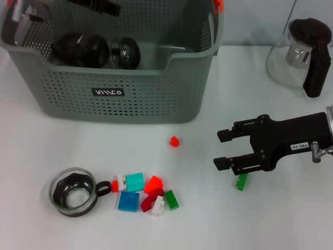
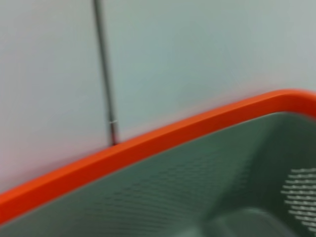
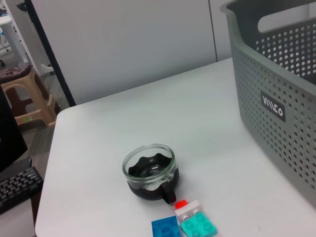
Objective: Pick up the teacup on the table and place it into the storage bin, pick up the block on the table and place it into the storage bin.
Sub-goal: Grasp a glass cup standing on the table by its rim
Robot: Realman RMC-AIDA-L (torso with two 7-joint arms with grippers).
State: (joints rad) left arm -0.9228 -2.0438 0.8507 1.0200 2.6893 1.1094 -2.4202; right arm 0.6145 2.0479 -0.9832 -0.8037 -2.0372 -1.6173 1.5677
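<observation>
Over the right side of the white table (image 1: pixel 291 219), the right gripper (image 1: pixel 222 148) hangs with jaws parted and nothing between them, a green block (image 1: pixel 242 181) just under it. Open table separates it from the teacup (image 1: pixel 74 191), which stands near left beside a cluster of blocks (image 1: pixel 147 192). Far left, the storage bin (image 1: pixel 130 94) stands with the left gripper (image 1: pixel 21 21) above its rim; I cannot tell how its jaws stand.
</observation>
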